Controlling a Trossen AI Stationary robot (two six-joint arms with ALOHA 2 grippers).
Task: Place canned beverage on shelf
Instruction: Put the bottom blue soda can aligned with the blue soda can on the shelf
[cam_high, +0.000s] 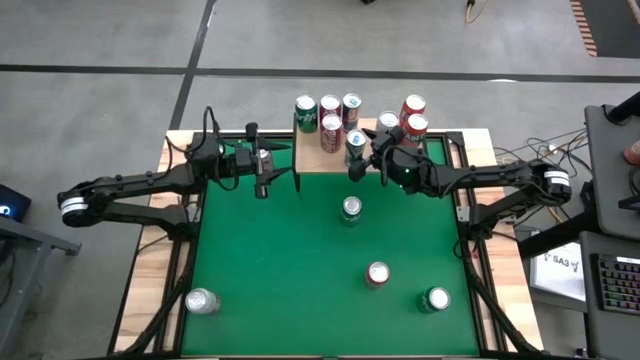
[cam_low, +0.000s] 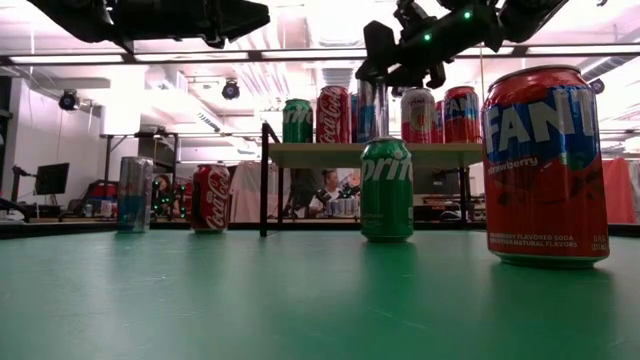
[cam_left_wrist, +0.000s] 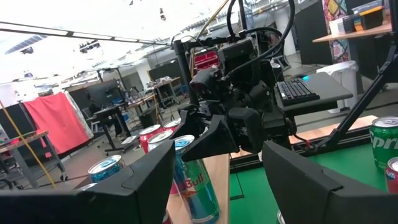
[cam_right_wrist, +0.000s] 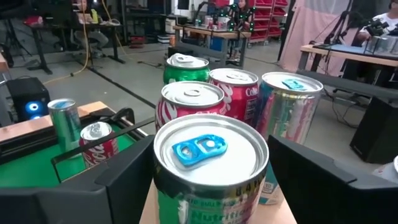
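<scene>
The shelf (cam_high: 312, 158) is a light wooden board on thin black legs at the table's far edge, and several cans stand on it. At its near edge a silver-blue Red Bull can (cam_right_wrist: 210, 163) stands upright on the board. My right gripper (cam_high: 362, 160) is open and comes in level from the table's right. Its fingers (cam_right_wrist: 124, 171) stand on either side of this can, with narrow gaps. My left gripper (cam_high: 263, 178) waits open, left of the shelf, with nothing between its fingers. The left wrist view shows the can (cam_left_wrist: 189, 180) to the left of my right gripper.
Loose cans stand on the green tabletop: a Sprite (cam_high: 351, 208) in the middle, a red Fanta (cam_high: 377, 273), a green can (cam_high: 436, 299) near right and a silver can (cam_high: 202, 301) near left. Red and green cans (cam_right_wrist: 193, 99) crowd the shelf behind the Red Bull.
</scene>
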